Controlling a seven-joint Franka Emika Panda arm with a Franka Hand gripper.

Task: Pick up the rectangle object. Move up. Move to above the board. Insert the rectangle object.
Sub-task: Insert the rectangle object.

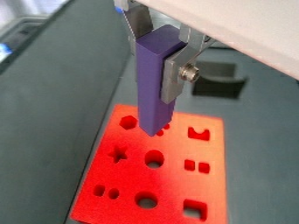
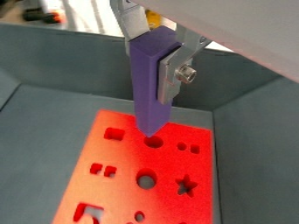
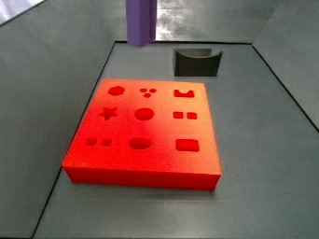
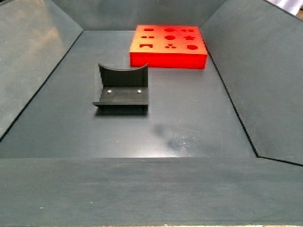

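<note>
**Purple bar held above the red board**

The board [image 3: 144, 131] is the largest thing on the dark floor, a flat red-orange block lying level, its top cut with circles, a star, squares and other shapes. In a side view [image 4: 169, 46] it sits at the far end of the enclosure, close behind the fixture.

The fixture [image 4: 122, 89] is a dark bracket with a curved notch, standing on the floor nearer the middle; in a side view [image 3: 196, 62] it shows just behind the board's far edge.

The rectangle object [image 1: 156, 83] is a slim purple bar, upright, hanging over the board's cut-outs. In both wrist views its lower end appears above the board near a round hole [image 2: 153, 140]; whether it touches the surface cannot be told. In a side view only the bar's lower part [image 3: 141, 22] shows at the top edge, above and behind the board.

The gripper [image 2: 156, 54] is above the board, its silver fingers [image 2: 180, 68] clamped on the bar's upper part.
</note>
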